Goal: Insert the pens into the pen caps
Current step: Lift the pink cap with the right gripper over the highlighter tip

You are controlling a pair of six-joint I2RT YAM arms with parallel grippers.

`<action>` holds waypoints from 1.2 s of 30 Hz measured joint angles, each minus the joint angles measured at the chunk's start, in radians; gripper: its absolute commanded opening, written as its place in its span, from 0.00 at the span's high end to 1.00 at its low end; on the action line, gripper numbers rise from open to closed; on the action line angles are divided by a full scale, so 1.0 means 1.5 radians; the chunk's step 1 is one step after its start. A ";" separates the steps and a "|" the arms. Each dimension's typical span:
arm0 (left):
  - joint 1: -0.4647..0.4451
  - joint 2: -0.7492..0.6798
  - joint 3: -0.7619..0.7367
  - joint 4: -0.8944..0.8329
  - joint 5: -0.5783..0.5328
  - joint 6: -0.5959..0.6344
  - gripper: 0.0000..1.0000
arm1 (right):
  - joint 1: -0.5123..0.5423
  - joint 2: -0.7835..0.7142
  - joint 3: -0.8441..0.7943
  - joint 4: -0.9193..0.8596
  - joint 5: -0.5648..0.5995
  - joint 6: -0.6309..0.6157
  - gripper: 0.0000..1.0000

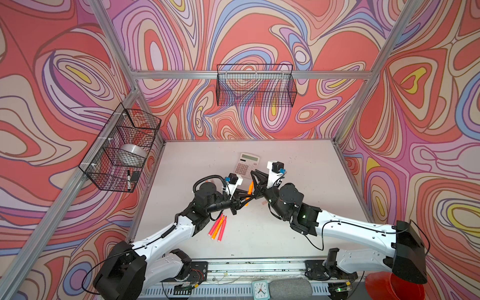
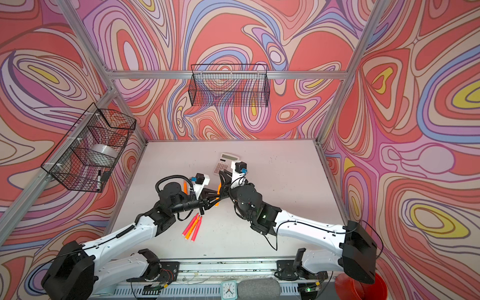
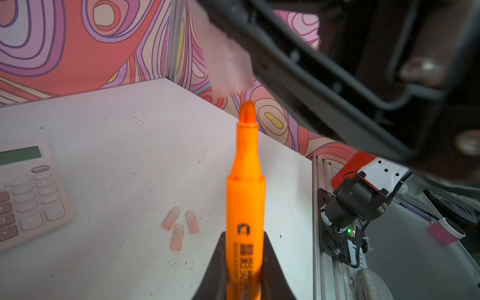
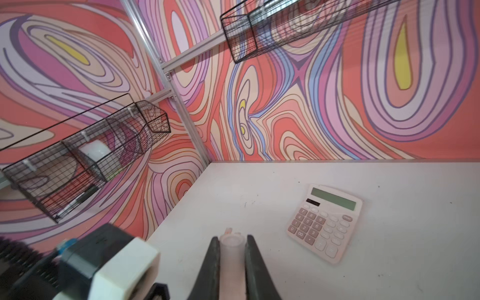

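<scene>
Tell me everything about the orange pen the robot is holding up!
The orange pen looks like glossy plastic: a fat barrel with black printing, a narrower neck and a rounded darker-orange tip, uncapped. The left gripper is shut on its barrel, holding it off the table. Its tip points at a pale pen cap close by, not yet on.

Swirl-patterned pink and red walls (image 1: 259, 31), aluminium frame rails (image 1: 181, 74), black wire baskets (image 1: 255, 85), pale tabletop (image 1: 298, 168)
</scene>
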 measured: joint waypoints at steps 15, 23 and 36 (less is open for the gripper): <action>0.000 0.004 0.003 0.000 0.006 0.000 1.00 | -0.039 -0.028 -0.011 -0.009 -0.083 0.075 1.00; 0.000 0.004 0.003 -0.001 0.005 0.000 1.00 | -0.039 -0.023 -0.011 -0.010 -0.109 0.092 1.00; 0.000 0.004 0.003 -0.004 -0.003 0.000 1.00 | -0.039 0.005 -0.011 -0.006 -0.144 0.108 1.00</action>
